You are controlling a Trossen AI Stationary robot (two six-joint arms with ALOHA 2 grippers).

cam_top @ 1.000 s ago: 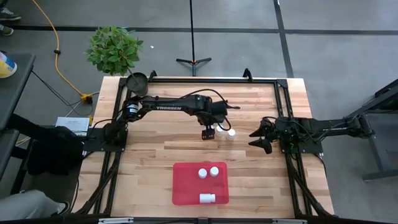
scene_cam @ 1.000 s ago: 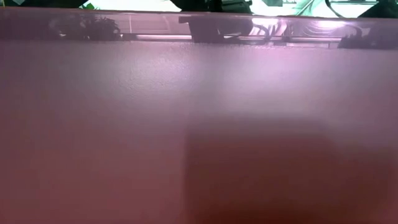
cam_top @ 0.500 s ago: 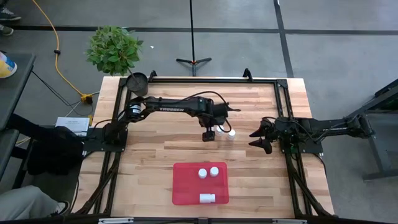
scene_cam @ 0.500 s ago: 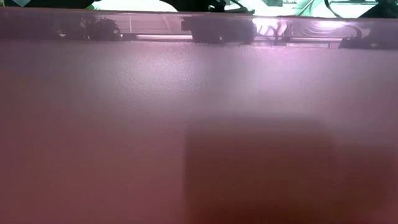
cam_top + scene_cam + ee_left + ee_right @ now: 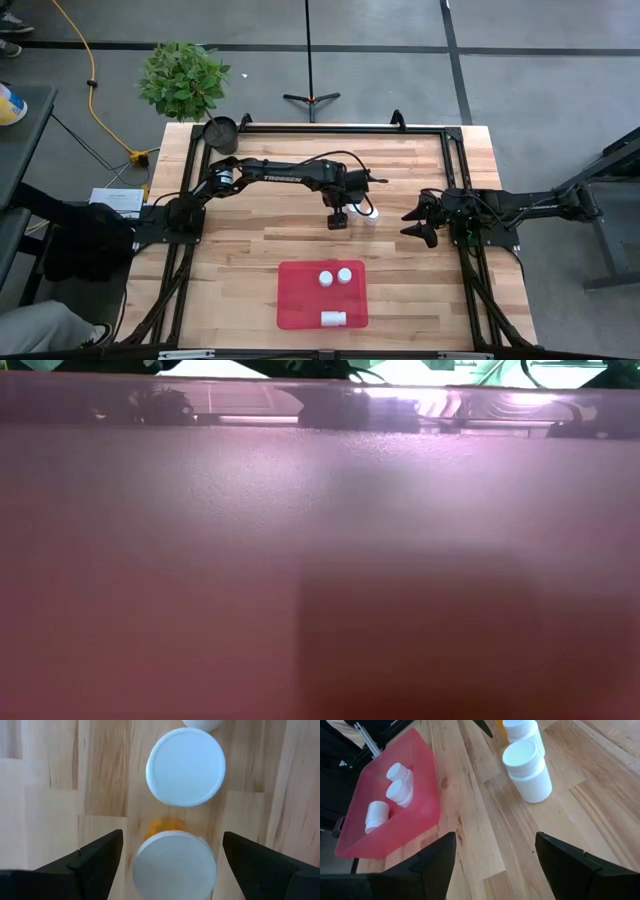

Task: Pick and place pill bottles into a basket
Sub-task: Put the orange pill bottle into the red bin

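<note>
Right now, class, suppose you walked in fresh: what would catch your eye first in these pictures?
Probably the red basket near the table's front edge, with three white-capped pill bottles inside. Next, the left gripper, fingers spread wide either side of an orange bottle at mid-table, with more white bottles beside it. The right gripper waits open at the right edge.

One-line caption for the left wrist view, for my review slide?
Left gripper, fingers open, straddles an orange pill bottle with another white-capped bottle just beyond on the wooden table.

Red basket [image 5: 300, 310], white-capped pill bottles [image 5: 530, 772]
</note>
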